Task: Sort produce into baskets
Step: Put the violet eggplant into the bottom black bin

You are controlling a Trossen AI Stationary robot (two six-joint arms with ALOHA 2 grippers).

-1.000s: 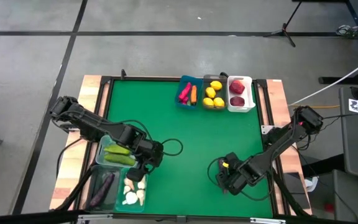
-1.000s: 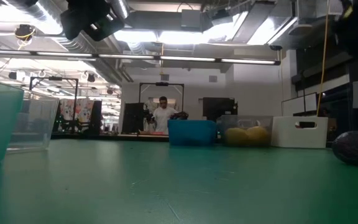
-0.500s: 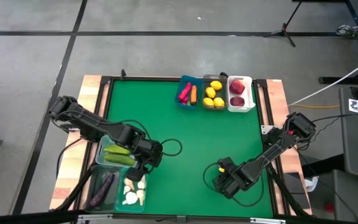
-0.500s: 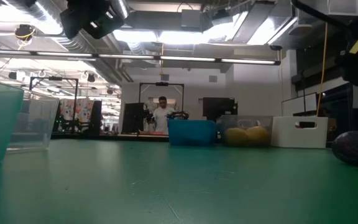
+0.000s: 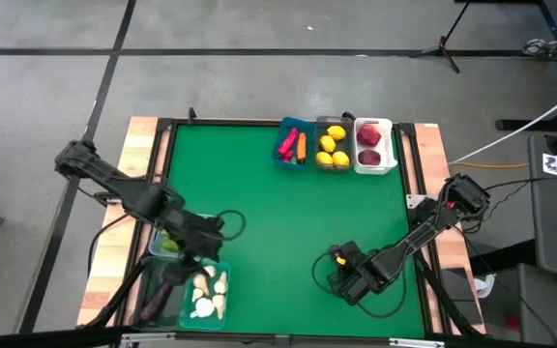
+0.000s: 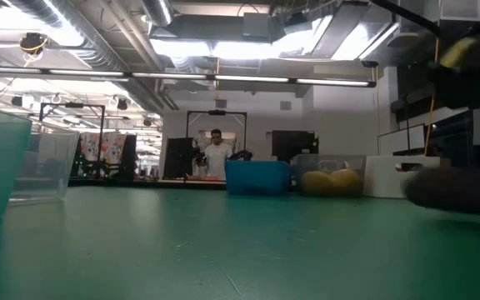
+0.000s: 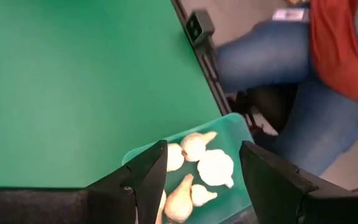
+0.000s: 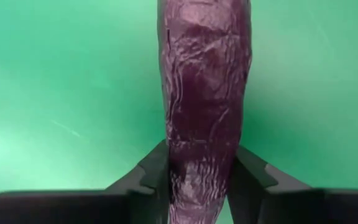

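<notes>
A dark purple eggplant (image 8: 204, 74) lies on the green table at the near right, and my right gripper (image 8: 201, 168) is shut on it from above. In the high view the right gripper (image 5: 341, 282) covers the eggplant; the low view shows the eggplant (image 6: 461, 192) blurred at the right edge. My left gripper (image 7: 202, 155) stands open and holds nothing, above the teal basket (image 7: 238, 127) that holds several white garlics (image 7: 215, 167). In the high view the left gripper (image 5: 199, 253) is at the near left. My right gripper pinches the eggplant's two long sides (image 8: 173, 155) between its two fingers (image 8: 154, 168), close to one end. The fingers point down from above and lie across the eggplant. Its far end reaches away over the table; the eggplant looks to rest on the green surface.
At the far edge stand a blue basket (image 5: 292, 145) with a pink pepper and a carrot, a clear one with lemons (image 5: 333, 145) and a white one with apples (image 5: 374, 145). At the near left stand baskets with cucumbers (image 5: 170, 242) and an eggplant (image 5: 158, 290). A seated person (image 7: 328, 74) is beyond the table's edge.
My right gripper has sunk toward the table, shifted a little toward the left edge and shut on the eggplant, which has shifted slightly in the low view. My left gripper, still open, has risen and drawn back toward the table's left edge, out of the low view.
</notes>
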